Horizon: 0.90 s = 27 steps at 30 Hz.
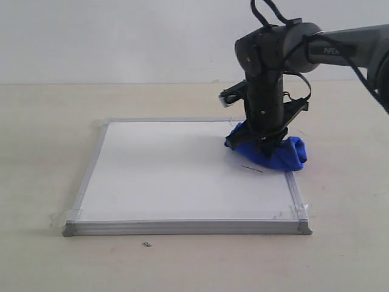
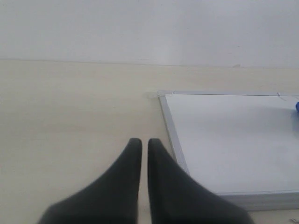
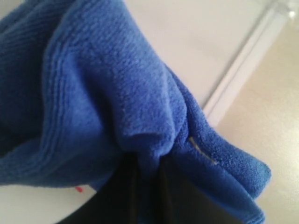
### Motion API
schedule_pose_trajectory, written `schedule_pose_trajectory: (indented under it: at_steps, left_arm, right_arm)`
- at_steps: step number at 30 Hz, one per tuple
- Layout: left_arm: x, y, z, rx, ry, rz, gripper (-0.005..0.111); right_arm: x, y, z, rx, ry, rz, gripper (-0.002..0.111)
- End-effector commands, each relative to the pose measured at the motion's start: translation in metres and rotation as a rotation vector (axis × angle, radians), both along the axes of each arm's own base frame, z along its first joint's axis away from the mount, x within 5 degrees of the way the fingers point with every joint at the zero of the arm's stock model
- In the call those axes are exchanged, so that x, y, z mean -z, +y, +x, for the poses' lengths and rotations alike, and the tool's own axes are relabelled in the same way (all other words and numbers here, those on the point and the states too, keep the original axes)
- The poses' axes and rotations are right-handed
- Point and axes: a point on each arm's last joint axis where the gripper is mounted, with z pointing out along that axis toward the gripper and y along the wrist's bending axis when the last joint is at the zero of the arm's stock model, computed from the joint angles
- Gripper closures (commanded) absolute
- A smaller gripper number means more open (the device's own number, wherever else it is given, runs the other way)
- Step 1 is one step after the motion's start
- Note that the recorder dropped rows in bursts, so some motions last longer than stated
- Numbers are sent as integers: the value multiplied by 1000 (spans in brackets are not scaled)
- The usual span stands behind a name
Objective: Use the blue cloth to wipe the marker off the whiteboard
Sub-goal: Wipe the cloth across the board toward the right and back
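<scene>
Counted: 1 whiteboard (image 1: 182, 176), 1 blue cloth (image 1: 287, 156), 1 left gripper (image 2: 140, 143), 1 right gripper (image 1: 266, 145), seemingly 1 faint marker stroke (image 1: 253, 168).

The right arm (image 1: 264, 91) is a chunky matte-black column of rounded joint housings. It meets a lighter grey tubular link (image 1: 358, 36) printed with white capital lettering (only "PIPER" reads clearly). Thin black cables (image 1: 260, 17) loop above the top joint, and another curls down the arm's side. A small silver-faced black camera box (image 1: 230, 97) juts from the wrist. The left gripper (image 2: 144, 141) has two smooth black fingers (image 2: 126, 186), broad at the base and tapering to rounded tips.
</scene>
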Motion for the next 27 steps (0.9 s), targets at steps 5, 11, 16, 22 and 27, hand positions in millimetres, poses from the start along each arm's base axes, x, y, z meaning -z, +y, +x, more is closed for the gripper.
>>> schedule_pose_trajectory:
  at_steps: [5,11,16,22,27]
  left_arm:
    - [0,0,0,-3,-8,2,102]
    - [0,0,0,-3,-8,2,102]
    - [0,0,0,-3,-8,2,102]
    - [0,0,0,-3,-8,2,102]
    - [0,0,0,-3,-8,2,102]
  right_arm:
    - [15,18,-27,-67,152,52,108]
    - [20,108,-70,-323,184,73,108]
    - [19,133,-65,-470,-9,47,108]
    - [17,31,-22,-76,-17,-63,108]
    - [20,20,-16,39,-1,114,108]
